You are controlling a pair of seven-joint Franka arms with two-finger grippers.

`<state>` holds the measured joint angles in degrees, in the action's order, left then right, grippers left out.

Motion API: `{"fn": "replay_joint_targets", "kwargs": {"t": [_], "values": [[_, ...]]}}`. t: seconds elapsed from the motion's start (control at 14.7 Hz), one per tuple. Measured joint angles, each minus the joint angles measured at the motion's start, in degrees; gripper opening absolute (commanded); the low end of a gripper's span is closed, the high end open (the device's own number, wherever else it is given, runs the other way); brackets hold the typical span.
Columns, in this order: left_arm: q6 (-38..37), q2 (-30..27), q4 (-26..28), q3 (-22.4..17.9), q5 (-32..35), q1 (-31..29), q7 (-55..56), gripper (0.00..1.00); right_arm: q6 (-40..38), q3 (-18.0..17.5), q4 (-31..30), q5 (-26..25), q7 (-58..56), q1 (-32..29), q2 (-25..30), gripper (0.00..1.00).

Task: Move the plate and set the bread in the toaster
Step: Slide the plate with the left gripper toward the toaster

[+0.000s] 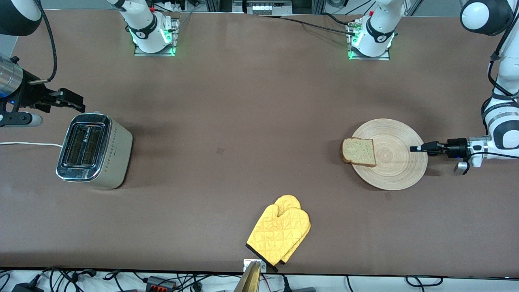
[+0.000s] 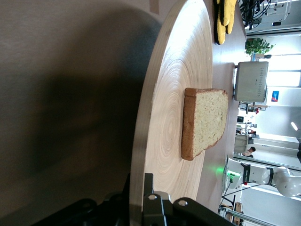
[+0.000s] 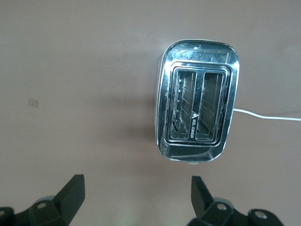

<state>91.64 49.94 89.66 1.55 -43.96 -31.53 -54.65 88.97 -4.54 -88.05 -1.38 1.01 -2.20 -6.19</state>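
The round wooden plate (image 1: 395,162) lies toward the left arm's end of the table. The bread (image 1: 359,152) lies flat on it, at the rim that faces the right arm's end. My left gripper (image 1: 417,149) is shut on the plate's rim on the side away from the bread. In the left wrist view its fingers (image 2: 149,188) pinch the plate (image 2: 174,94) from above and below, with the bread (image 2: 207,120) farther along. The toaster (image 1: 95,150) stands at the right arm's end, both slots empty. My right gripper (image 1: 73,101) hangs open and empty just beside the toaster (image 3: 197,106).
A yellow quilted oven mitt (image 1: 279,233) lies near the table's front edge, midway between the plate and the toaster. The toaster's white cord (image 1: 28,143) runs off the table's end. A small tape mark (image 1: 220,151) sits mid-table.
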Motion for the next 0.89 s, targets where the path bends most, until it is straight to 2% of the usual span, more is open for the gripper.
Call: {"fn": "replay_joint_targets", "kwargs": {"t": [0.48,0.61,0.89], "values": [[0.9,-3.2,1.3,4.7,-2.2,5.4,5.4,0.01,0.1,0.0,0.0,0.0,0.0,0.0,0.0,1.0],[5.7,-5.6,5.1,8.4,-3.5,5.9,8.1,0.01,0.2,0.1,0.0,0.0,0.0,0.0,0.0,1.0],[17.8,-10.6,14.2,18.5,-5.8,6.2,14.4,0.01,0.2,0.2,0.0,0.0,0.0,-0.2,-0.2,1.0]]}}
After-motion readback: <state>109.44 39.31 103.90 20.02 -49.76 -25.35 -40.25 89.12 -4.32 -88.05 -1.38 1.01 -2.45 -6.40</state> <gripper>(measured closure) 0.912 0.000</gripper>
